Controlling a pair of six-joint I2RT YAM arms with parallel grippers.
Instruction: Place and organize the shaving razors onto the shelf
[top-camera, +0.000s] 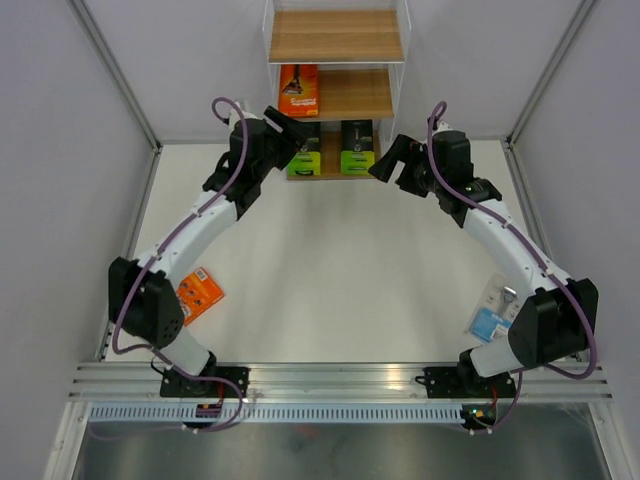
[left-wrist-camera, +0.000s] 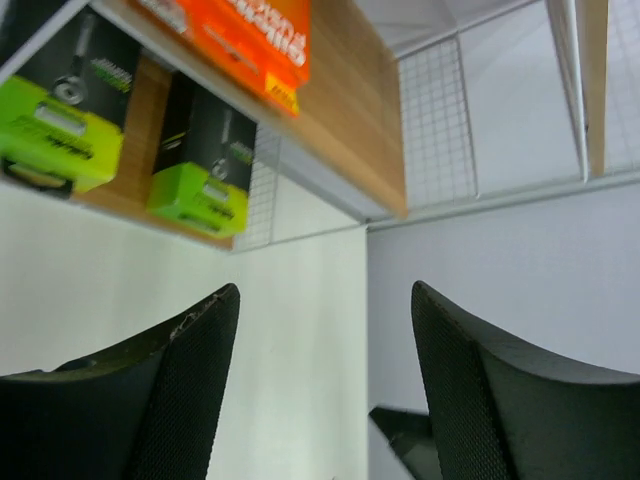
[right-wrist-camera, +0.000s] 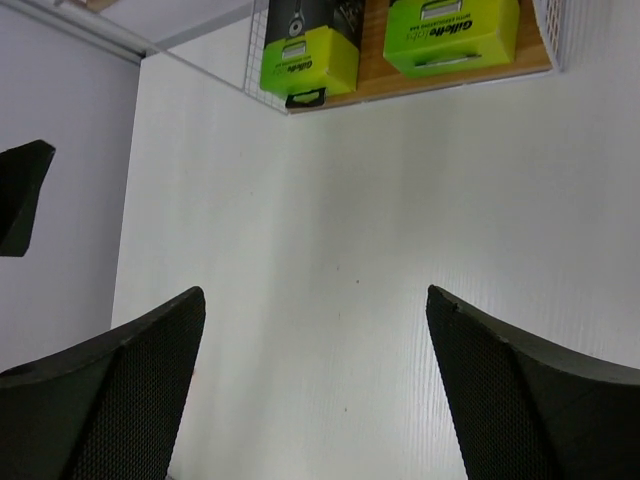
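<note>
Left pincer (left-wrist-camera: 325, 290) wide, empty — orange pack (left-wrist-camera: 240, 30) on shelf (left-wrist-camera: 360, 130) just ahead; right pincer (right-wrist-camera: 315, 293) wide.

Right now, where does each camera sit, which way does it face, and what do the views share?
Top external: above and behind, looking down on the table and shelf; left arm and right arm show whole.
Left wrist: on the left arm, tilted toward the shelf's lower boards; the open left gripper fills the bottom.
Right wrist: on the right arm, facing the table and bottom board; the open right gripper shows.
Shared: all three show the green packs.
</note>
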